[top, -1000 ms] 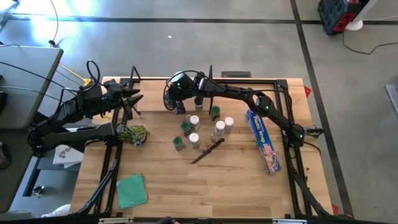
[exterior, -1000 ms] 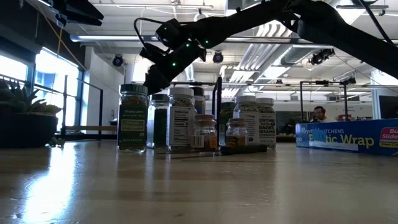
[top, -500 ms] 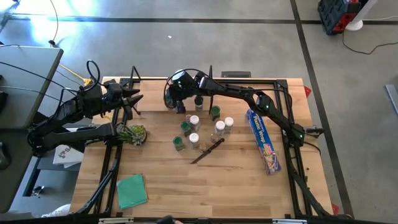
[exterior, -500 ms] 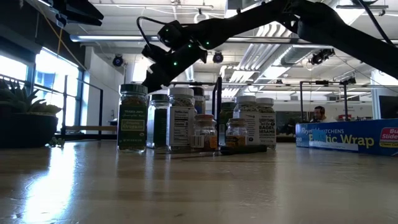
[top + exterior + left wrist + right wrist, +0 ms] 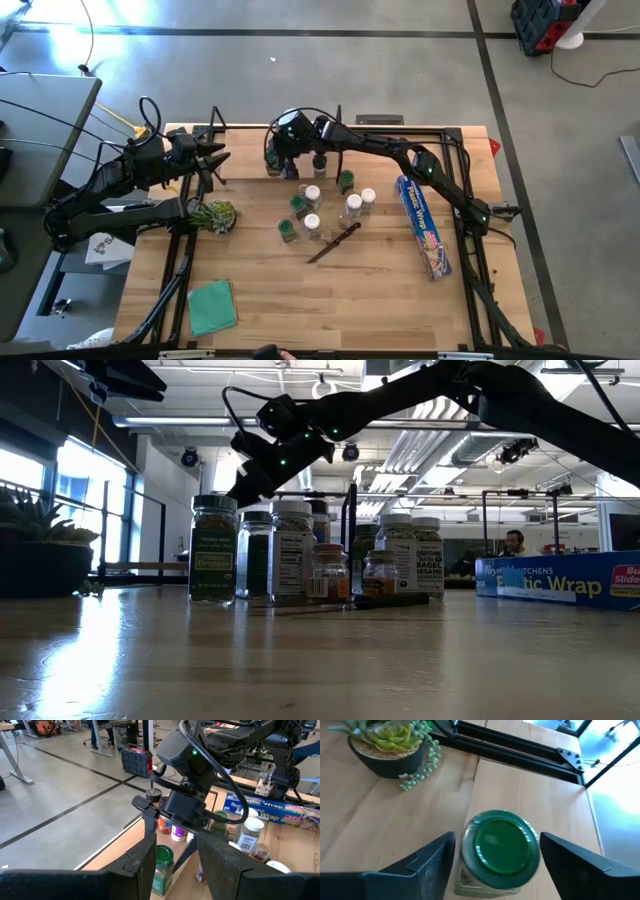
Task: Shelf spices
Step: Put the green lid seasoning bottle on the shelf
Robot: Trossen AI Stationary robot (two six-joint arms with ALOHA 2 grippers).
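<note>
Fingers of the right tool (image 5: 492,865) are standing spread on either side of the green-capped spice jar (image 5: 499,847) on the desk (image 5: 380,815), not gripping; it is probably rigid, smooth glass, best taken below the cap.

I see a cluster of small spice jars (image 5: 318,205) standing upright near the middle of the tabletop, some with white caps, some green, and one with a black cap (image 5: 320,160) toward the far edge. From table height they stand in a close row; the green-capped jar (image 5: 214,550) at one end holds dark green herbs, and two short clear jars (image 5: 329,573) hold brownish contents. One green-lidded jar (image 5: 499,851) stands apart on the far side, upright on pale wood, seen from above. I cannot make out the shelf clearly.
</note>
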